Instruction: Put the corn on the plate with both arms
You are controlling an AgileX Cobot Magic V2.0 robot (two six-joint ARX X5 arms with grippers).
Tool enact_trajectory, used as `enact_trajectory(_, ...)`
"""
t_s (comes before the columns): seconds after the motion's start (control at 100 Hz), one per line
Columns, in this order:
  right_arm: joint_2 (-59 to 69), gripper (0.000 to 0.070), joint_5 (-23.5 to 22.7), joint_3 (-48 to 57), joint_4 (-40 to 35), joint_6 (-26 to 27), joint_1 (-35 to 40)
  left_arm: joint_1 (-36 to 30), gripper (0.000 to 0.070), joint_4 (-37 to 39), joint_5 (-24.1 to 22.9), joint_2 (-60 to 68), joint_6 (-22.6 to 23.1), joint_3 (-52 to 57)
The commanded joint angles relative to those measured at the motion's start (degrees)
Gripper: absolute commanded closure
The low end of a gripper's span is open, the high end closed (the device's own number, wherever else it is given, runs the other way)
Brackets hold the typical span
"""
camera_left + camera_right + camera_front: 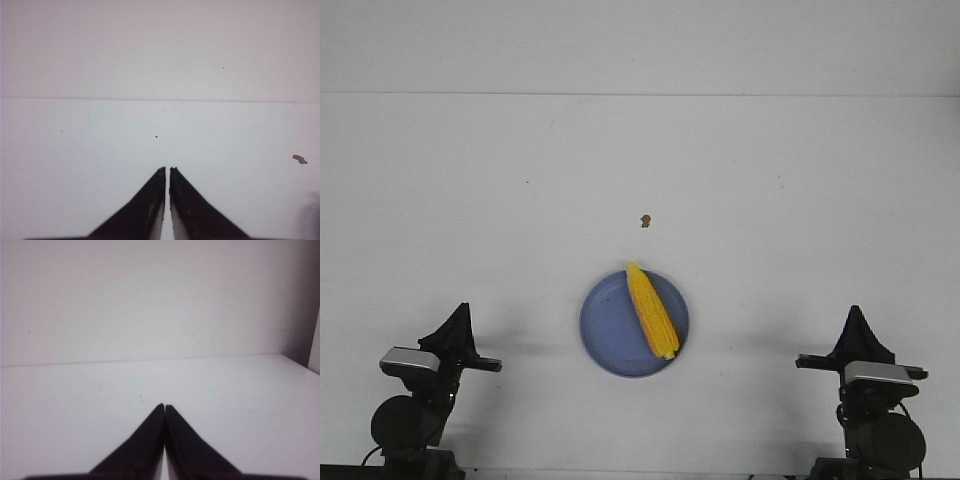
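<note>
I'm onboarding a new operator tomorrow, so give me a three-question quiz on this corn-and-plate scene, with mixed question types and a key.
1. True or false: the corn lies on the plate.
2. Multiple choice: how do the left gripper and right gripper stand?
A. Both shut and holding nothing
B. Left shut on the corn, right open
C. Both wide open over the plate
3. Fill in: in the front view, the small brown speck sits on the table ______ the plate, on the side away from the robot.

Key
1. True; it lies aslant, pointed end away from the robot.
2. A
3. beyond
</note>
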Motion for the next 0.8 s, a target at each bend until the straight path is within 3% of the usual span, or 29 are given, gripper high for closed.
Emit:
enact_trajectory(0.0, -0.02, 0.0700, -0.17, -1.77, 2.97, -0.42, 0.04, 0.07, 0.0688, 0.55, -0.13, -0.07, 0.31, -1.14)
enact_trajectory(0.18, -0.02, 0.0700, -1.90, -7.06, 10.45, -0.15, 0.09, 0.04, 0.0688, 0.55, -0.13, -0.07, 0.31, -1.14)
enact_trajectory(0.79, -0.02, 0.0700, -3.06, -7.02, 10.73, -1.09, 0.09, 0.07, 0.0688, 0.57, -0.13, -0.07, 0.31, -1.14)
